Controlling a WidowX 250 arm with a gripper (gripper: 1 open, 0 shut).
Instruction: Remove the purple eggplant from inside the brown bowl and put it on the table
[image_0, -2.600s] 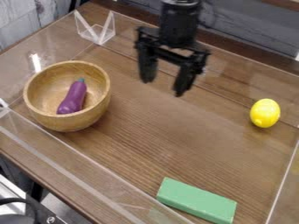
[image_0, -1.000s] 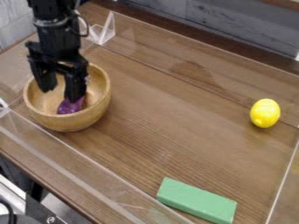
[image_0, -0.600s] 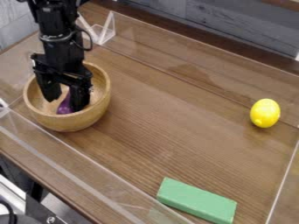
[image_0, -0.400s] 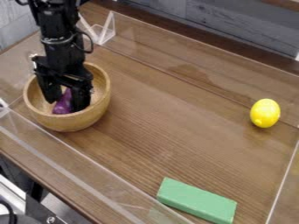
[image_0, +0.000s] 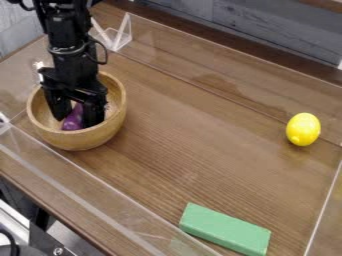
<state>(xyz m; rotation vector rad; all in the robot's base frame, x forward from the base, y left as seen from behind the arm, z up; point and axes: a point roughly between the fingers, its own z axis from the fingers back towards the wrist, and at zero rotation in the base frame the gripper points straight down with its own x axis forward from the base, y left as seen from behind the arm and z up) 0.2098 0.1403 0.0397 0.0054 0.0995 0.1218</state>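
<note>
Your black two-finger tool (image_0: 74, 113) is down in the round light-brown wooden bowl (image_0: 112, 121) at about 9 o'clock on the dark wood-grain tabletop (image_0: 201, 120), fingers spread either side of the small glossy purple eggplant (image_0: 72, 122). Nothing's grabbed yet, so pinch, lift and set-down are all left. Compared with a second ago, it's sunk a bit lower.

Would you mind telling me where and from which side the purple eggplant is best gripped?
Probably across its thicker middle, from straight above. The purple eggplant lies inside the brown bowl, whose rim blocks any side approach, and the open claw already straddles it.
</note>
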